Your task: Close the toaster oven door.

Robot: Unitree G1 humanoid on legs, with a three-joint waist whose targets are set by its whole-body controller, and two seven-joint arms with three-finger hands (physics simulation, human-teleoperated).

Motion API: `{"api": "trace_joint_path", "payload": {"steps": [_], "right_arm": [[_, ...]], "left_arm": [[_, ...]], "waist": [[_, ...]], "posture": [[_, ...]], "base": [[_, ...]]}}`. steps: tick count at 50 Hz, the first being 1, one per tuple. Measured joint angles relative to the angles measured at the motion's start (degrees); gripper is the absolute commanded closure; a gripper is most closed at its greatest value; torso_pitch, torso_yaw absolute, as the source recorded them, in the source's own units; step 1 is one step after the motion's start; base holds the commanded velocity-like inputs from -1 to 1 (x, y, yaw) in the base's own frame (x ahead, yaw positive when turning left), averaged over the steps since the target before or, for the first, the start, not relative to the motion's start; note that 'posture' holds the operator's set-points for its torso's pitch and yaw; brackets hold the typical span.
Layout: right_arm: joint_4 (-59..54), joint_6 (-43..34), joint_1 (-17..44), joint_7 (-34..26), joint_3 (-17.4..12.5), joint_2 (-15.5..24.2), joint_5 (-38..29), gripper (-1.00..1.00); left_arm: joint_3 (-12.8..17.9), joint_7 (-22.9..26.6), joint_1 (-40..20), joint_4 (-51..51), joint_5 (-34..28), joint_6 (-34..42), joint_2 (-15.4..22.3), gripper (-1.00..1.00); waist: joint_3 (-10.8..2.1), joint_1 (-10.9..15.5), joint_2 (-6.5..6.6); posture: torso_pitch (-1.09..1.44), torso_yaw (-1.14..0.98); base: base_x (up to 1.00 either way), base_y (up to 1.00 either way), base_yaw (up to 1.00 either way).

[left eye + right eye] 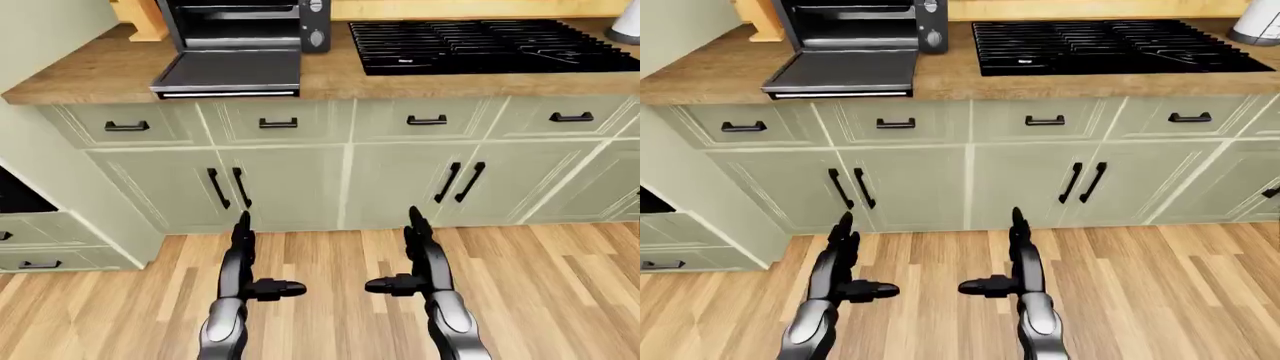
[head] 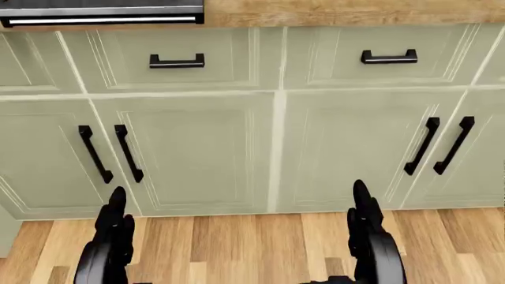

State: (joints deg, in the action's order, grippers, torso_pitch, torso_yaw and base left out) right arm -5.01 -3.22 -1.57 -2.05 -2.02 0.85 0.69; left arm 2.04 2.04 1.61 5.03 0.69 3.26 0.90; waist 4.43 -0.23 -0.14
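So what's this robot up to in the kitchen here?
It is meant to shut the toaster oven, whose door hangs open, flat over the counter's edge. Nothing is being handled yet: the left hand and right hand are held out low and empty, fingers open, over the wooden floor, facing the green cabinets and well below the door.

Black cooktop (image 1: 490, 45) on wooden counter (image 1: 90, 75); green cabinets (image 1: 400, 187).
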Motion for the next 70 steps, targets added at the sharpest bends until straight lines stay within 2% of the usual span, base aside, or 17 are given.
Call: {"api": "trace_joint_path", "payload": {"steps": [1, 3, 5, 8, 14, 26, 32, 38, 45, 55, 61, 70], "right_arm": [[1.04, -0.06, 0.11, -0.13, 0.09, 0.16, 0.05, -1.0], [4.31, 0.73, 1.3, -0.35, -0.21, 0.52, 0.03, -1.0], [4.96, 1.53, 1.96, -0.58, -0.23, 0.41, -0.03, -1.0], [4.85, 0.55, 2.11, -1.1, -0.2, 0.62, 0.03, -1.0], [6.88, -2.22, 3.12, -2.03, -1.56, 1.67, -0.28, -1.0], [16.56, -10.35, 9.65, -2.75, -5.06, 4.07, 1.04, -1.0], [19.57, -13.83, 12.22, -3.18, -5.66, 5.59, 0.49, -1.0], [23.55, -19.22, 17.55, -3.19, -8.46, 8.37, 1.38, -1.0], [28.07, -24.77, 22.81, -2.61, -9.89, 11.36, 3.35, -1.0], [27.06, -30.25, 30.99, -2.16, -12.09, 16.48, 5.57, -1.0], [25.45, -31.34, 35.54, -1.94, -12.74, 19.63, 6.74, -1.0], [23.79, -31.93, 38.14, -2.01, -12.74, 21.69, 7.45, -1.0]], "left_arm": [[-0.12, 0.11, 0.15, -1.38, -0.18, 0.1, 0.31, -1.0], [-0.13, 0.6, -0.64, -5.41, -0.56, -0.52, 0.61, -1.0], [0.09, 1.04, -1.15, -6.19, -0.57, -1.98, 0.5, -1.0], [0.92, 1.87, -1.35, -5.56, -0.05, -1.57, 1.02, -1.0], [4.21, 2.94, -3.4, -8.6, 1.61, 2.48, 2.54, -1.0], [7.9, 2.98, -7.26, -18.78, 4.28, 8.33, 4.74, -1.0], [10.64, 2.21, -9.65, -21.2, 6.19, 11.56, 6.8, -1.0], [12.84, 1.63, -12.85, -24.28, 8.1, 15.6, 9.38, -1.0], [16.6, 0.02, -20.45, -28.25, 11.49, 22.05, 14.95, -1.0], [20.16, -2.44, -25.82, -23.31, 15.35, 23.17, 21.68, -1.0], [20.88, -4.34, -27.95, -19.02, 16.33, 21.86, 24.57, -1.0], [23.3, -5.81, -29.89, -19.23, 20.46, 23.44, 28.56, -1.0]], "waist": [[-0.53, -0.1, -0.23], [-3.3, 0.38, -0.17], [-2.23, 0.46, -0.55], [-3.18, 0.44, -0.44], [-3.32, 0.46, -0.15], [-4.34, 0.47, -0.15], [-3.85, 0.42, 0.0], [-3.4, 0.46, 0.02], [-3.26, 0.33, 0.03], [-2.48, 0.35, 0.53], [-2.25, 0.36, 0.4], [-2.02, 0.4, 0.67]], "posture": [[0.0, 0.0], [0.0, 0.0], [0.0, 0.0], [0.0, 0.0], [0.0, 0.0], [0.0, 0.0], [0.0, 0.0], [0.0, 0.0], [0.0, 0.0], [0.0, 0.0], [0.0, 0.0], [0.0, 0.0]], "base": [[0.0, 0.0, 0.0], [0.0, 0.0, 0.0], [0.0, 0.0, 0.0], [0.0, 0.0, 0.0], [0.0, 0.0, 0.0], [0.0, 0.0, 0.0], [0.0, 0.0, 0.0], [0.0, 0.0, 0.0], [0.0, 0.0, 0.0], [0.0, 0.0, 0.0], [0.0, 0.0, 0.0], [0.0, 0.0, 0.0]]}}
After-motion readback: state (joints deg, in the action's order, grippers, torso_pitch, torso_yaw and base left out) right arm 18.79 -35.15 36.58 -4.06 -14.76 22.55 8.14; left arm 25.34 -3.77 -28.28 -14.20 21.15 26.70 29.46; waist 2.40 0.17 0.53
